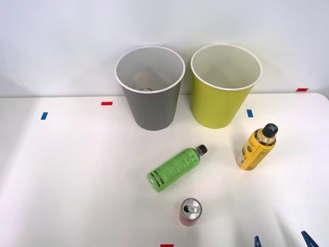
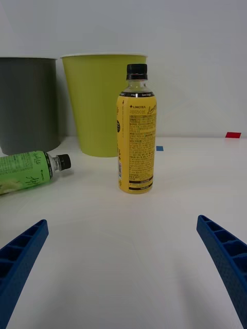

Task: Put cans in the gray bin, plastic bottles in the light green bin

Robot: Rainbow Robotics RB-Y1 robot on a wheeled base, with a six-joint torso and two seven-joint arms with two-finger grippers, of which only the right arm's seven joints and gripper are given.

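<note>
**binwatcher:** Going big to small: the white table (image 1: 61, 170) has the gray bin (image 1: 150, 87) and the light green bin (image 1: 225, 85) side by side at the back. The yellow bottle (image 1: 256, 148) stands upright in front of the green bin, toward the robot's right. The green bottle (image 1: 176, 169) lies on its side mid-table, cap pointing at the bins. The red can (image 1: 190, 211) stands nearest the robot.

**rb_fan:** And the right gripper (image 2: 123, 257)? Its blue fingers are spread wide, holding nothing. The yellow bottle (image 2: 136, 128) sits dead ahead between them, well apart, long axis vertical, black cap up, yellow label, looks full-size and stable. Probably the easiest first grab, since that arm is already lined up.
</note>
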